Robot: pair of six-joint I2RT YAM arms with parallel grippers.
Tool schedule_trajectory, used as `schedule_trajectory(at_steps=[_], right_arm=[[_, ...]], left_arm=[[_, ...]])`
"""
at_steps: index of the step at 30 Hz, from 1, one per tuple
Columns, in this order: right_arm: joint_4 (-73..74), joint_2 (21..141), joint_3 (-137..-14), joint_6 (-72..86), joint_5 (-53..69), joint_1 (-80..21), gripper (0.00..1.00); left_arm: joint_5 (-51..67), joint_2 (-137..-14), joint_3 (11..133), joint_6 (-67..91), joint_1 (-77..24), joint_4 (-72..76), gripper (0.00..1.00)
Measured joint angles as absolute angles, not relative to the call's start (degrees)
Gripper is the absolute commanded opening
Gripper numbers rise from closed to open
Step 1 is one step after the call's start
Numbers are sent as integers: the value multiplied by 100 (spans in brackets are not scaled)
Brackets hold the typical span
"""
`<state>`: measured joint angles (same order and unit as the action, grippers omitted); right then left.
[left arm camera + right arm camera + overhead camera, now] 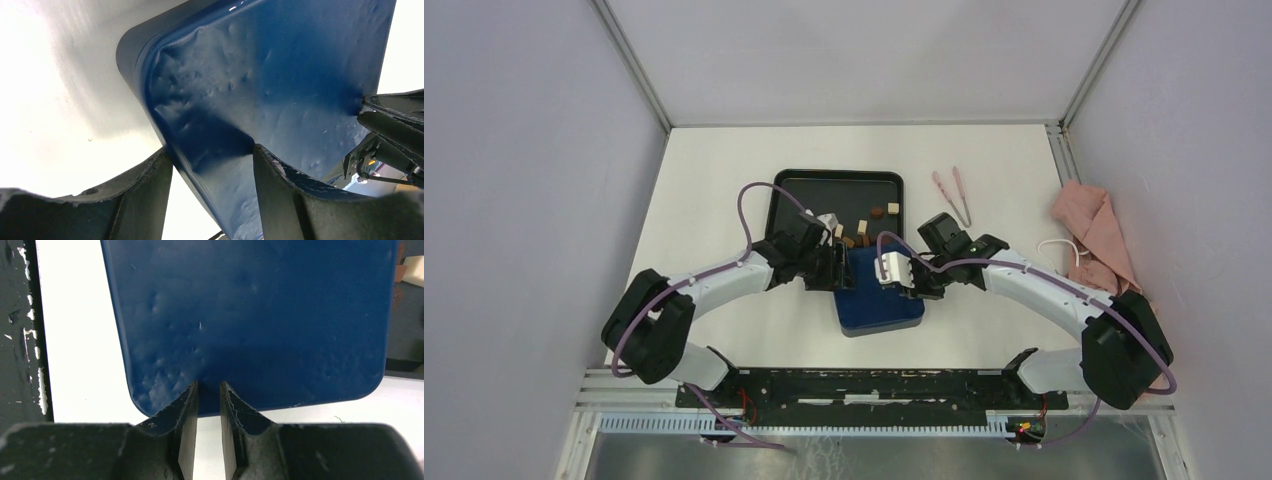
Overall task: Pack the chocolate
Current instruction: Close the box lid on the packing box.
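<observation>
Two robot arms meet over a blue lid [879, 310] at the table's [714, 200] near centre. We see the right gripper [207, 385] just above the lid's edge, its narrow jaws holding nothing. The left gripper [212, 150] stands with jaws apart, straddling the opposite rim. Behind them sits a black tray [824, 177] holding the chocolate [862, 235]: a loose scatter of brown and cream pieces in its near right part, just beyond the lid (whatever lies under the lid is hidden from us). Pink tweezers [954, 195] lie on the table right of the tray, and a pink cloth [1094, 235] is bunched at the far right.
</observation>
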<state>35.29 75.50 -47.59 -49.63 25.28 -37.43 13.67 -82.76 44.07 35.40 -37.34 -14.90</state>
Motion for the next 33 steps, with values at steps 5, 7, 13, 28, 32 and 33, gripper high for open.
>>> schedule_trajectory(at_steps=[5, 7, 13, 28, 32, 33], right_arm=[[3518, 7732, -4884, -4954, 2543, -3693, 28], [3520, 7815, -4945, -4954, 2554, -3618, 28], [3542, 7948, -5054, -4956, 2585, -3461, 28], [4110, 8329, -6657, -5094, 2558, -3323, 27], [3686, 8392, -6466, -5030, 2008, -3299, 24], [3577, 8431, -6324, -5011, 1835, -3297, 23]], left_arm=[[1411, -8409, 4421, 3540, -3732, -1271, 58], [1426, -8462, 4421, 3542, -3734, -1155, 58], [1509, -8617, 4403, 3546, -3726, -799, 58], [1702, -8949, 4458, 3548, -3726, -261, 58], [1710, -8960, 4464, 3548, -3726, -248, 57], [1712, -8960, 4464, 3548, -3726, -248, 57]])
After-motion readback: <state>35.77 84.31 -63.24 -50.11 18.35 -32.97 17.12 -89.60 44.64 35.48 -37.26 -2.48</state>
